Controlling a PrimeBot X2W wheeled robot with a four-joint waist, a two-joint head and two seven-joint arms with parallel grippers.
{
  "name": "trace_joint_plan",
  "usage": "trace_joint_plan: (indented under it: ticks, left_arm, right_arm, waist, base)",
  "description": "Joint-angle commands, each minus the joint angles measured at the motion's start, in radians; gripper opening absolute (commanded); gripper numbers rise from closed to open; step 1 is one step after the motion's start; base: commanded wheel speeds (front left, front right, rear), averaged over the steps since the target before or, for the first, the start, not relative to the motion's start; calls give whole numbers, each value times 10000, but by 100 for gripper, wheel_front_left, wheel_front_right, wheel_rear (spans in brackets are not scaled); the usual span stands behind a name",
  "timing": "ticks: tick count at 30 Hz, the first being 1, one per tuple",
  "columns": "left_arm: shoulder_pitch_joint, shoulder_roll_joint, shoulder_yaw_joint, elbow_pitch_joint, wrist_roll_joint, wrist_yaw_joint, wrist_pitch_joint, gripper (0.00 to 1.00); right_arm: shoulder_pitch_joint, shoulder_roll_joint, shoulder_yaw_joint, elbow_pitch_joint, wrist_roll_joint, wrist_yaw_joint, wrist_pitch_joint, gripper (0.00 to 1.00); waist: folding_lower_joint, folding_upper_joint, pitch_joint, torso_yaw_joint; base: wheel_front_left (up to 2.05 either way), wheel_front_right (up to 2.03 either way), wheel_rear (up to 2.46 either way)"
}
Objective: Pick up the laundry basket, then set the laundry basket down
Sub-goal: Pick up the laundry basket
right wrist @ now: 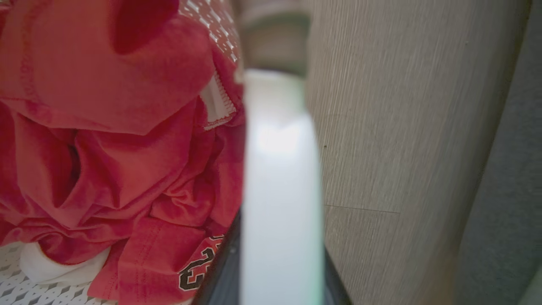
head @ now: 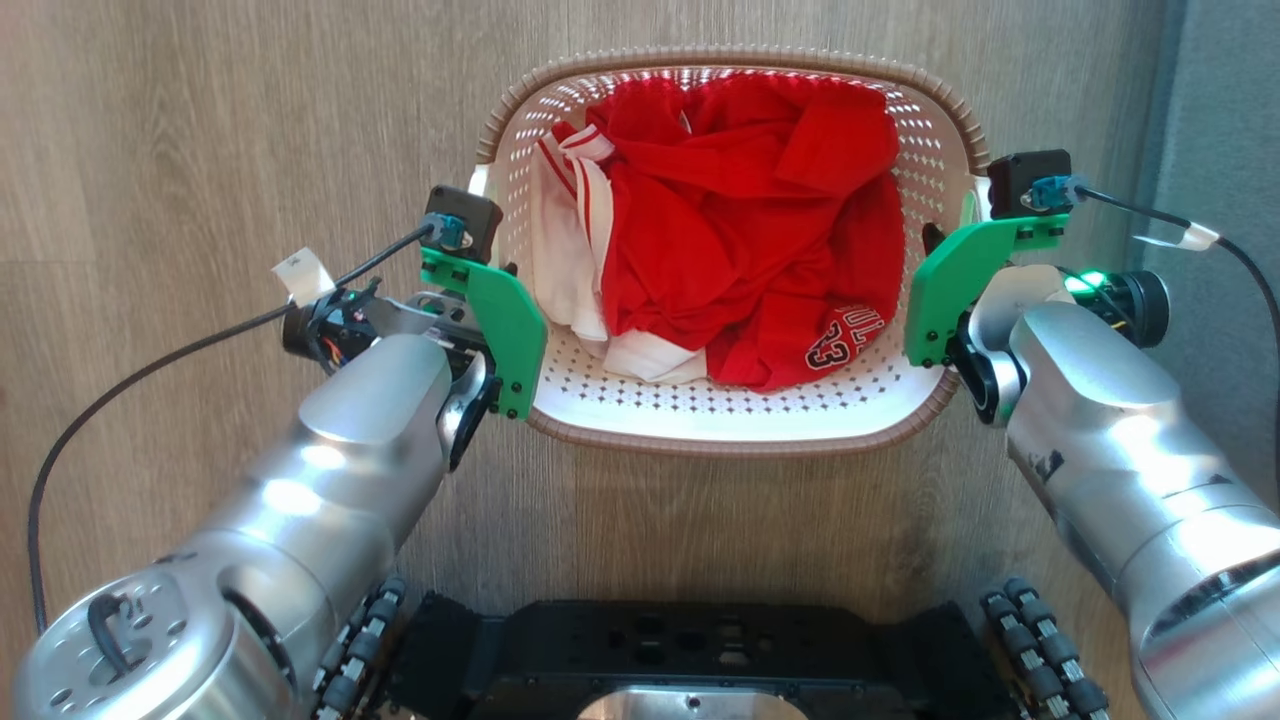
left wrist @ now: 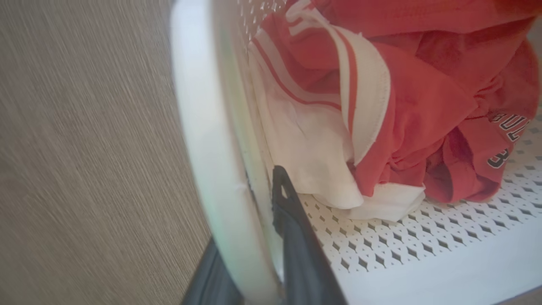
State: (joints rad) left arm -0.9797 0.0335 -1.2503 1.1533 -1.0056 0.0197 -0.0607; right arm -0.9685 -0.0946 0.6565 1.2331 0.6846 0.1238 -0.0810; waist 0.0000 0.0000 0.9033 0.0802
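Left gripper: pinching the left handle of the laundry basket. One dark finger stands on the inner side, touching the perforated wall, and the other is on the outer side, mostly hidden behind the white bar. No gap visible btw. fingers and handle.

Right gripper: same grip on the right handle, w/ one dark finger on each side of the white bar, pressed on it. This view is blurred, so fingertips are not sharp.

In the head view the two green wrist plates sit against the short sides of the basket, left plate and right plate, each w/ a small black camera block and a cable.

The basket is btw. the two silver arms, just in front of the black robot base, over the wood-look floor. Resting or lifted: cannot tell.

Inside: crumpled red clothes, one w/ dark lettering at the front right, and a white garment w/ red stripes on the left side. Front part of the basket bottom is bare.

A grey strip runs along the right edge.
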Motion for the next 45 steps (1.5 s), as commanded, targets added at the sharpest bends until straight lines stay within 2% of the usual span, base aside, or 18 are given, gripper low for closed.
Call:
trace_joint_plan:
  ticks: [1, 13, 19, 25, 38, 45]
  left_arm:
    - [128, 168, -89, -165, 130, -160, 50, 0]
    - [422, 168, -262, -409, 537, -810, 463, 0]
    - [815, 168, -290, -557, 943, -1156, 1047, 0]
    - [1393, 168, -296, -809, 1357, -1433, 1951, 0]
    - [2464, 190, -298, -1810, 1268, -1501, 3872, 0]
    - [2833, 697, -299, -2754, 1288, -1502, 4646, 0]
  right_arm:
    - [498, 172, 405, -83, -91, 69, 32, 0]
    - [791, 106, 894, 56, 159, 69, 750, 0]
    - [1160, 147, 1340, -63, 386, 69, 1697, 0]
    - [1683, 116, 1905, -242, 696, 69, 3160, 0]
    - [2558, -40, 2686, -1380, 1660, 69, 4461, 0]
    - [2761, -169, 3122, -2012, 2057, 69, 4904, 0]
  waist:
    - [0, 0, -120, 20]
    - [0, 0, -1206, 82]
    - [0, 0, -2143, 53]
    - [0, 0, -3237, 56]
    - [0, 0, -5254, -37]
    - [0, 0, -6134, -85]
  base:
    - [0, 0, 0]
    - [0, 0, 0]
    - [0, 0, 0]
    - [0, 0, 0]
    - [0, 0, 0]
    - [0, 0, 0]
